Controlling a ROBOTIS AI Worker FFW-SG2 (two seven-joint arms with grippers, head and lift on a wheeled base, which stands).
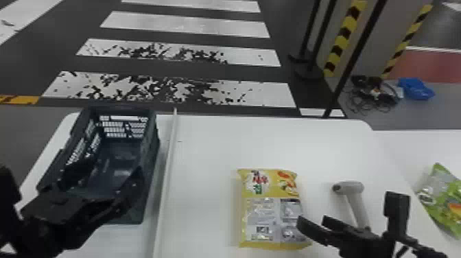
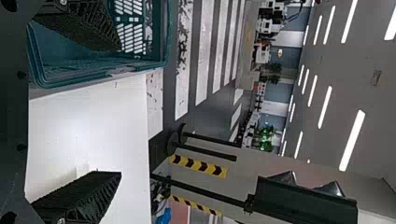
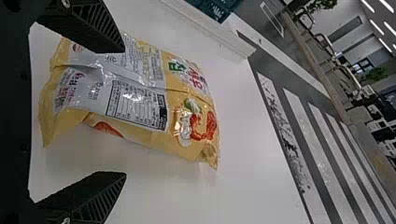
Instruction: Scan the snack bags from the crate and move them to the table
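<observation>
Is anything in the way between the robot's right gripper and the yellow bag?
Nothing that I can see. The right gripper's open fingers are right by the yellow bag, and the scanner lies off to the bag's right, not between them.

cables (image 1: 374, 94) nr yel/blk pillar (image 1: 389, 37)

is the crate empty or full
The crate looks empty: its far floor is bare. Cannot tell at the near end, partly hidden by the left claw.
</observation>
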